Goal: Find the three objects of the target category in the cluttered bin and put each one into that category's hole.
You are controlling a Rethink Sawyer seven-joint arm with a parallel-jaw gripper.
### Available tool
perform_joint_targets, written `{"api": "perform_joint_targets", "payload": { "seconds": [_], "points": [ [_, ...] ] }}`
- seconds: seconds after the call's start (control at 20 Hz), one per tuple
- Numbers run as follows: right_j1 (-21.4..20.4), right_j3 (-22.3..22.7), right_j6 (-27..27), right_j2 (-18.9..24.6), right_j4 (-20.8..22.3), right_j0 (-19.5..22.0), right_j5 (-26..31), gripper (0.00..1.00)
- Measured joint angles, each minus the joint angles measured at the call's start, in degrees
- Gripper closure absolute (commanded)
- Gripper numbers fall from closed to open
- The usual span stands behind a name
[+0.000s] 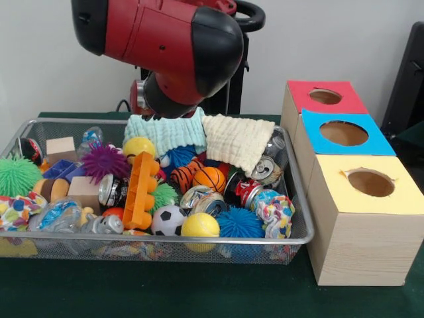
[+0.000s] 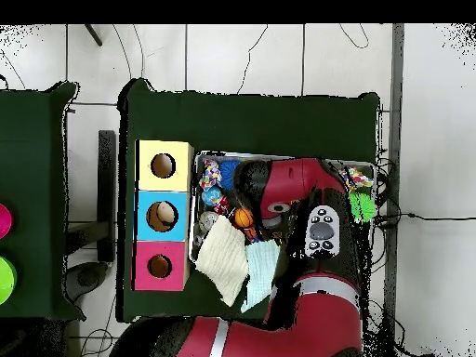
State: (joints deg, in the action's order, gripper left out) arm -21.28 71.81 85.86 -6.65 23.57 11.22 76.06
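A wire mesh bin (image 1: 159, 240) (image 2: 223, 155) holds a jumble of toys. I see an orange basketball (image 1: 209, 179), a soccer ball (image 1: 168, 218), a yellow ball (image 1: 200, 225), spiky balls in purple (image 1: 105, 161) and blue (image 1: 240, 222), crushed cans (image 1: 248, 189), wooden blocks (image 1: 61, 149) and an orange plastic block (image 1: 140, 189). Beside the bin stand three boxes with round holes, topped red (image 1: 301, 93) (image 2: 147, 251), blue (image 1: 381, 142) (image 2: 147, 200) and yellow (image 1: 411, 195) (image 2: 147, 149). The red and black arm (image 1: 165, 40) (image 2: 297, 195) hangs over the bin and hides the gripper.
A teal cloth (image 1: 165, 132) and a cream cloth (image 1: 235, 140) drape over the bin's far rim. A green spiky ball (image 1: 16, 175) and a crumpled polka-dot wrapper (image 1: 275, 212) lie at opposite ends. Green cloth covers the table (image 1: 199, 291).
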Motion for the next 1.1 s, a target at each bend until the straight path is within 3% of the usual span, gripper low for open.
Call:
{"api": "perform_joint_targets", "payload": {
  "seconds": [0.25,0.4,0.45,0.65,1.1],
  "points": [
    [-1.2,0.7,0.0,1.3,-0.4,1.0,-4.2,1.0],
    [-2.0,1.9,0.0,3.4,-1.6,2.8,-12.9,1.0],
    [-2.3,2.6,0.0,4.8,-2.4,4.2,-19.2,1.0],
    [-2.6,4.8,0.0,6.5,-3.7,6.5,-27.2,1.0],
    [-0.5,6.4,0.0,9.7,-4.3,9.2,-30.3,1.0]
  ]
}}
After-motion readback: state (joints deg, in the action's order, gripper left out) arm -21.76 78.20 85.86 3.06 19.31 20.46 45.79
